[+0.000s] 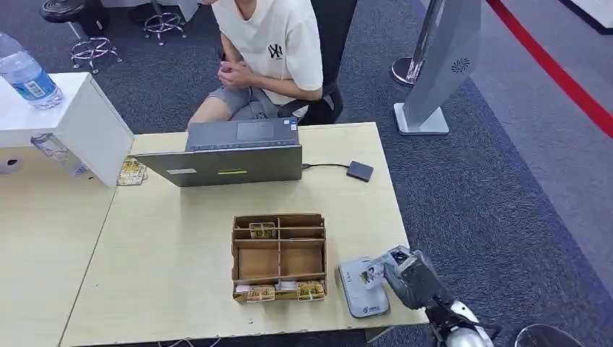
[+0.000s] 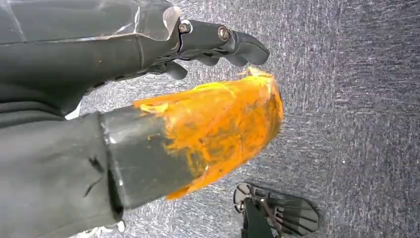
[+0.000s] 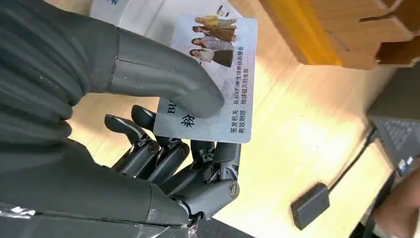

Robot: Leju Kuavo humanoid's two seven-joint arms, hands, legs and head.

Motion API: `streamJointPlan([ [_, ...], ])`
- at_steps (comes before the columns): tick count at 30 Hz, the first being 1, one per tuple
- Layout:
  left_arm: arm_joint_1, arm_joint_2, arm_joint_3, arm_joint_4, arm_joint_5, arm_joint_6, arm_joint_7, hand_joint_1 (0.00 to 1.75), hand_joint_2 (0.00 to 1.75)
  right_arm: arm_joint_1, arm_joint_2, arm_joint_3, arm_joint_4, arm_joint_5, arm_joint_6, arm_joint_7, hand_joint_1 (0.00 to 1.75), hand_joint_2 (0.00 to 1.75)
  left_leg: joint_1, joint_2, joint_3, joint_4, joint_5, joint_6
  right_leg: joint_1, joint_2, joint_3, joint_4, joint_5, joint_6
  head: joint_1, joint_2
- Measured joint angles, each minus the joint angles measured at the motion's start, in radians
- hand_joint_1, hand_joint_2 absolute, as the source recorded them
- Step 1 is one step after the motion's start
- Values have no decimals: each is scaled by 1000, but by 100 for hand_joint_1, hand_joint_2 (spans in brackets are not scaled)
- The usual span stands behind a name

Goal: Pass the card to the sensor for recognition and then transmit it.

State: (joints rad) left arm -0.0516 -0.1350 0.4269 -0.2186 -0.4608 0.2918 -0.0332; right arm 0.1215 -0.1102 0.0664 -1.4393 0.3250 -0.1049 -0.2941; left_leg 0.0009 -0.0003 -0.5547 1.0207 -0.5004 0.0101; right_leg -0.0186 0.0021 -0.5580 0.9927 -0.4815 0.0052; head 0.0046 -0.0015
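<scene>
Head view, lower right of the frame: the right hand (image 1: 406, 275) pinches the card (image 1: 374, 270) above the grey sensor pad (image 1: 361, 290), which lies flat near the table (image 1: 181, 267) edge; right wrist view: the thumb (image 3: 168, 79) presses the card's printed face (image 3: 218, 69) against the darker fingers (image 3: 198, 168) beneath it, the card tilted over the pad's white top (image 3: 143, 15); centre of the head view: a wooden divided box (image 1: 279, 256) with small cards in its near and far slots, just left of the pad; upper centre: an open laptop (image 1: 231, 155), a cable running to a small dark box (image 1: 360, 170); a seated person (image 1: 271, 50) behind it; upper left: a water bottle (image 1: 27, 74); left wrist view: the left hand (image 2: 198, 44) over grey carpet, fingers extended, holding nothing.
</scene>
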Motion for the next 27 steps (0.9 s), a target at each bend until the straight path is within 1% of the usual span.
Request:
streamJointPlan([
  [15, 0, 1, 15, 0, -7, -1, 0, 0, 0, -30, -11, 42, 71, 165, -24, 40, 175, 175, 0, 0, 0, 0, 0, 0, 0, 0, 0, 0, 0, 0, 0, 0],
  [18, 0, 1, 21, 0, -9, -1, 0, 0, 0, -38, -11, 56, 86, 206, -36, 54, 175, 175, 0, 0, 0, 0, 0, 0, 0, 0, 0, 0, 0, 0, 0, 0],
  [23, 1, 1, 23, 0, -13, -1, 2, 0, 0, -54, -11, 89, 127, 292, -82, 76, 175, 175, 0, 0, 0, 0, 0, 0, 0, 0, 0, 0, 0, 0, 0, 0],
  [27, 0, 0, 29, 0, -14, -1, 3, 0, 0, -68, -11, 110, 149, 324, -101, 86, 175, 175, 0, 1, 2, 0, 0, 0, 0, 1, 1, 0, 0, 0, 0, 0],
])
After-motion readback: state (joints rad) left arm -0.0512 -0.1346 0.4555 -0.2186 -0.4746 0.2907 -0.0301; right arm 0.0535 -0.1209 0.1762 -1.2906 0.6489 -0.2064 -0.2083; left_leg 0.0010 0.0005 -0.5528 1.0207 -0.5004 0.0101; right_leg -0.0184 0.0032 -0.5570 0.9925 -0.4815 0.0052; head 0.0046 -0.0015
